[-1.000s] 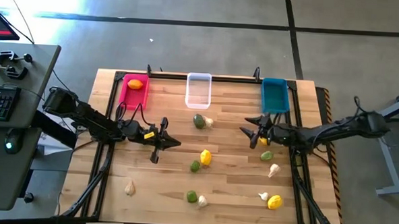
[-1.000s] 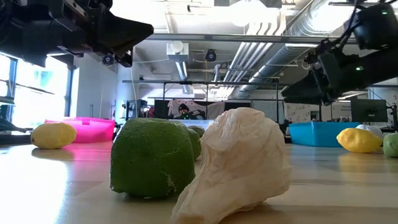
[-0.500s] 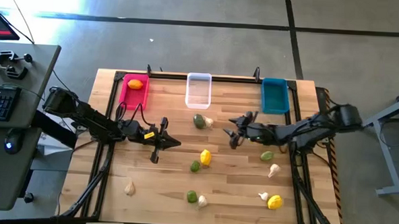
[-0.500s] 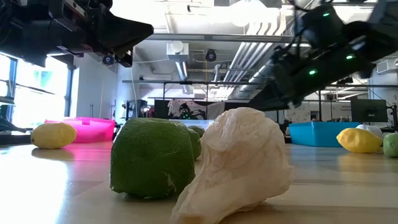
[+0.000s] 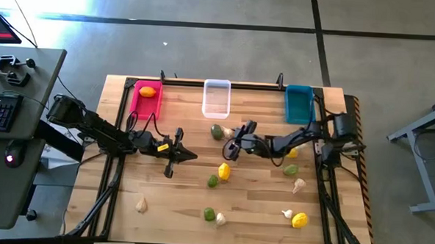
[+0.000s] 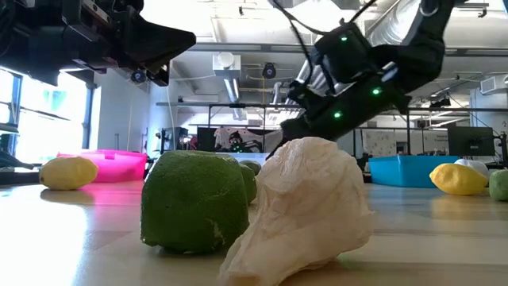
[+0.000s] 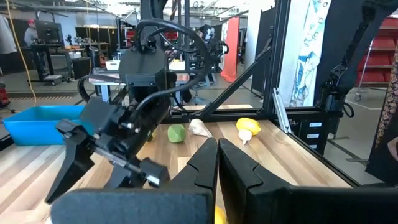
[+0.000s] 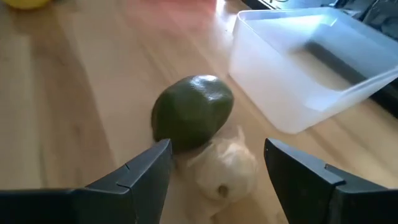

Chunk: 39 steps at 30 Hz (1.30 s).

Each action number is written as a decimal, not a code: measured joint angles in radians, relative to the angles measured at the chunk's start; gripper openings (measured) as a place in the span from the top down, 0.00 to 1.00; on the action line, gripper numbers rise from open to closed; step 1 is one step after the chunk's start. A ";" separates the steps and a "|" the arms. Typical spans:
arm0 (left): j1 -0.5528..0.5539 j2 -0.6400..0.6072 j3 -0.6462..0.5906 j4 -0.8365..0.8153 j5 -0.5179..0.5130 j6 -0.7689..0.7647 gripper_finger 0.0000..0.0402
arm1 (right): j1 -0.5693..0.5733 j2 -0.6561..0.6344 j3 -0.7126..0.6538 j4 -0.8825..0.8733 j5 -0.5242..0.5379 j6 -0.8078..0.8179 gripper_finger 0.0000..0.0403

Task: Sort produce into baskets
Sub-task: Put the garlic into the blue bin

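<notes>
My right gripper [image 5: 235, 140] is open and empty. It hovers just right of a dull green fruit [image 5: 217, 131] and a whitish garlic bulb [image 5: 227, 133] that lie touching on the table near the clear basket [image 5: 216, 98]. In the right wrist view the open gripper [image 8: 217, 149] has its fingers apart on either side of the bulb [image 8: 224, 168] and the green fruit [image 8: 193, 112], touching neither. My left gripper [image 5: 179, 153] is shut and empty left of centre. The pink-red basket [image 5: 146, 104] holds an orange fruit [image 5: 148, 92]. The teal basket [image 5: 299, 103] stands at the far right.
Loose on the table are a yellow fruit [image 5: 223, 170], green fruits [image 5: 213, 181] [image 5: 208, 213] [image 5: 290, 170], garlic bulbs [image 5: 220, 219] [image 5: 142, 205] [image 5: 298, 186] [image 5: 288, 213] and a yellow fruit [image 5: 299, 220]. Another yellow fruit [image 5: 293, 151] lies half under my right arm.
My right gripper has gone from beside the teal basket toward the table's left, staying open, and now stands at the green fruit and garlic bulb below the clear basket. No produce has moved.
</notes>
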 joint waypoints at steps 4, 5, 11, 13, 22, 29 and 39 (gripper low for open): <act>0.000 0.000 0.000 -0.001 0.000 0.004 1.00 | -0.008 0.018 0.042 -0.067 0.006 -0.032 0.38; 0.000 0.000 0.000 -0.001 0.000 0.005 1.00 | -0.013 0.021 0.050 -0.085 0.005 -0.032 0.38; 0.000 0.000 0.000 -0.004 0.000 0.008 1.00 | -0.060 0.051 0.072 -0.155 -0.084 -0.030 0.38; 0.000 0.000 0.000 -0.009 0.000 0.008 1.00 | -0.073 0.067 0.072 -0.149 -0.118 -0.024 0.38; 0.000 0.000 0.000 -0.018 0.000 0.007 1.00 | -0.092 0.092 0.073 -0.133 -0.136 0.020 0.54; 0.000 0.000 0.000 -0.027 0.000 0.004 1.00 | -0.090 0.024 0.072 -0.231 -0.115 0.036 0.74; 0.000 0.000 0.000 -0.037 0.000 0.005 1.00 | -0.140 -0.343 0.071 -0.859 0.103 0.206 0.71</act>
